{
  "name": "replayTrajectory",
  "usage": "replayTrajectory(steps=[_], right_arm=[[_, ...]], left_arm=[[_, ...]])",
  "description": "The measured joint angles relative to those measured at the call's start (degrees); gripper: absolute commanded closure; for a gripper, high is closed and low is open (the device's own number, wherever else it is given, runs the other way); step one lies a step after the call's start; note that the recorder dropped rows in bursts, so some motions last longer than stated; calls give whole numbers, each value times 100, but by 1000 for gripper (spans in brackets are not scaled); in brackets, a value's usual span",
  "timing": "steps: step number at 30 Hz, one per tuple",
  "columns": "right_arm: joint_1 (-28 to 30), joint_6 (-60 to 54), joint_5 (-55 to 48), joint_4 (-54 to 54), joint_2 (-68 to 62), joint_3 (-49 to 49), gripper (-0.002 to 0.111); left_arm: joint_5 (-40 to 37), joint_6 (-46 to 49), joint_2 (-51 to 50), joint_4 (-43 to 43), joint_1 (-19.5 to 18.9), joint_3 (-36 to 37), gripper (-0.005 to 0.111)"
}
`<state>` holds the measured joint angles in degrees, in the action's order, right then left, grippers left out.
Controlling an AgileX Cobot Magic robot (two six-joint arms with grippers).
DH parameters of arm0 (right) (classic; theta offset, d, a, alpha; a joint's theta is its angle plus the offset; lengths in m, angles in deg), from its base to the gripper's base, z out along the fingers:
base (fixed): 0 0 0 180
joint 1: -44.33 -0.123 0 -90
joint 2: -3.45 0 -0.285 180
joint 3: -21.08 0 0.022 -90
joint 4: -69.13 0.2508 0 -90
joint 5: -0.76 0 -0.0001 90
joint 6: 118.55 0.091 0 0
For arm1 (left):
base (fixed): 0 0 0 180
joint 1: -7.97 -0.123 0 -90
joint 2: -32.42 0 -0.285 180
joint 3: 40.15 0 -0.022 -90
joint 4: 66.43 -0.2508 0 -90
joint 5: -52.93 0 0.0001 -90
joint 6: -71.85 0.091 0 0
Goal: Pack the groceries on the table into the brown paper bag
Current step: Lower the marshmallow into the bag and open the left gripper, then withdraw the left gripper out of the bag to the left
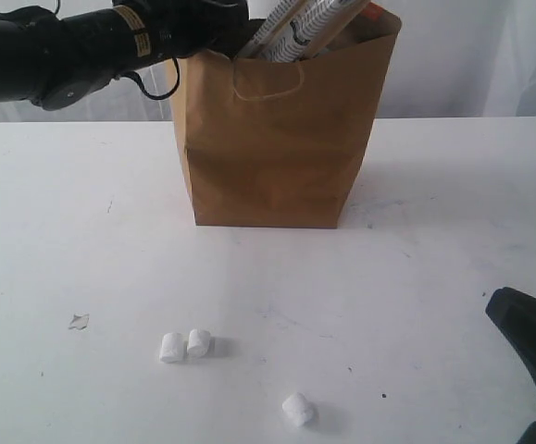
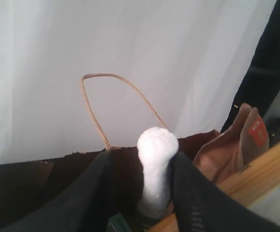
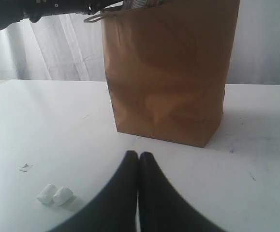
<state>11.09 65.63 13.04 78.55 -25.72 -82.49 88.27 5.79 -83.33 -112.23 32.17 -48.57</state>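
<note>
On the table (image 1: pixel 64 231) the bag (image 1: pixel 277 157) stands upright, the left gripper (image 2: pixel 142 164) above its mouth has released a marshmallow (image 2: pixel 156 145), which is now dropping in, the right gripper (image 3: pixel 139 162) is clenched empty, and three loose marshmallows (image 1: pixel 199 342) wait in front.

bag inside: the brown paper bag (image 2: pixel 38 166) is just darkness to me down there.
marshmallow (image 2: pixel 155 164): loose between the parted fingers of my left gripper (image 2: pixel 143 166).
noodle packs (image 1: pixel 295 28): tops clipped by the exterior view's edge.
right gripper (image 3: pixel 138 155): body runs off-frame at my wrist camera.
scrap (image 1: pixel 79 321) on the table (image 1: pixel 434 305): too small, I can't name it.
</note>
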Motion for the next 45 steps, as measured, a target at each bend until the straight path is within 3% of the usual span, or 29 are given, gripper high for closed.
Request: replayTrajectory(steps=[7,11,13,19,22,33,45], right_arm=[[0,0,0,0,0,0,108],[0,0,0,0,0,0,108],[0,0,0,0,0,0,108],[0,0,0,0,0,0,108],[0,0,0,0,0,0,108],[0,0,0,0,0,0,108],[0,0,0,0,0,0,108]], left_arm=[[-48,-411,0,356,0,0,48],[-68,-411,0,-5,0,0,65],[-82,-411,0,-126,0,0,68],[113,-370,0,-215,0,0,50],[130,-370,23,-334,0,0,48],[-651,-584,783,-2049,-24,0,48],[-775,-2855,1592,-4952,-566,612,48]])
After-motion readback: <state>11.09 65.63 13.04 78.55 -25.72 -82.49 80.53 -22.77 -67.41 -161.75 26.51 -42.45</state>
